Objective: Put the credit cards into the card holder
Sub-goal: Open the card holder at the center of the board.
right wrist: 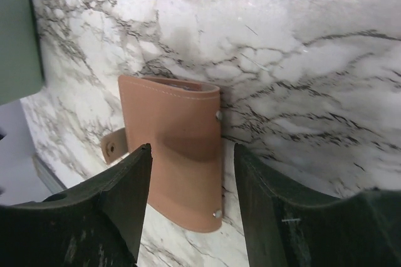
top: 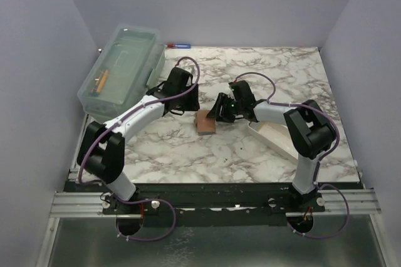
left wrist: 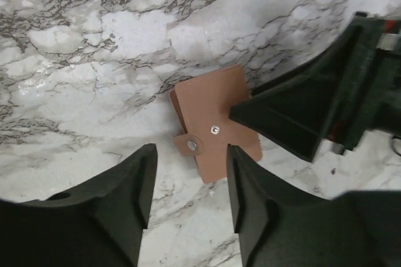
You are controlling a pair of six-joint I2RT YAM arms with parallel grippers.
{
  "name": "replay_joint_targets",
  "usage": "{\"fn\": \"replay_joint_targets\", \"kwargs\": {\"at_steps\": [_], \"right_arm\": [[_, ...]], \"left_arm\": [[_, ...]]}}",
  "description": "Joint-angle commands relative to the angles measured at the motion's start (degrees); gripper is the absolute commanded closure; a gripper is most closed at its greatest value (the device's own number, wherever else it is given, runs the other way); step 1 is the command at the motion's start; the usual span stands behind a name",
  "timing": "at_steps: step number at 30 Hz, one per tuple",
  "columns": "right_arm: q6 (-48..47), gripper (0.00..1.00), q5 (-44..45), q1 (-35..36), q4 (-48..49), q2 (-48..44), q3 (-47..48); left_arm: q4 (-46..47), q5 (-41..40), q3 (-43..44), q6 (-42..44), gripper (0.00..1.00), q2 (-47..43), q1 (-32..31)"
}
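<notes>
Marble-pattern table [top: 250, 154]: clear lidded plastic box [top: 122, 69] sits skewed on its far-left corner, with an orange-handled item [top: 100, 83] inside toward the box's near end, can't tell what it is. Red-and-blue stick-shaped tool [top: 177, 46] lies along the table's far edge, just right of the box; long white tray [top: 270, 134] lies angled on the table's right half, partly hidden. Metal rail [top: 75, 204] runs along the table's near edge, and plain lilac walls [top: 219, 4] close in the table's left, far and right sides.
</notes>
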Motion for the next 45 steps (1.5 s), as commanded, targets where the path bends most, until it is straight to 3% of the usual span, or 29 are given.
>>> {"fn": "replay_joint_targets", "kwargs": {"at_steps": [1,6,11,13,17,26,30,33,40,45], "right_arm": [[-4.6,0.42,6.2,-0.1,-10.4,-2.3,0.6],[-6.0,0.45,5.2,0.2,-11.7,-3.0,1.5],[-6.3,0.46,4.5,0.8,-11.7,-2.3,2.4],[-6.4,0.46,4.5,1.3,-11.5,-2.2,2.5],[-7.3,0.46,6.1,2.0,-13.0,-2.9,3.3],[-7.3,0.46,8.0,2.9,-13.6,-5.2,3.0],[-7.2,0.46,9.8,3.9,-14.6,-6.1,3.3],[-7.8,0.45,10.8,4.5,-15.0,-7.0,3.0],[-8.2,0.43,9.0,4.7,-14.4,-8.6,1.9],[-7.8,0.32,7.8,4.7,-12.6,-10.6,1.4]], "left_arm": [[-5.0,-0.1,3.2,-1.0,0.42,7.3,0.1],[-6.5,0.9,5.4,-2.0,0.28,11.9,-0.1],[-8.2,-0.4,6.4,-1.5,0.30,14.4,-0.6],[-8.7,0.1,6.7,-1.3,0.35,14.6,-0.6],[-8.6,-1.9,6.3,-0.9,0.58,12.3,-0.6],[-9.4,2.3,6.8,-0.4,0.56,15.0,-0.6],[-11.0,1.4,7.8,0.1,0.77,15.4,-0.7],[-11.1,0.6,7.5,0.7,0.99,12.7,-0.6],[-10.7,-2.1,6.2,1.3,1.00,3.2,-0.5],[-10.7,-1.0,6.3,1.3,1.00,0.9,-0.5]]}}
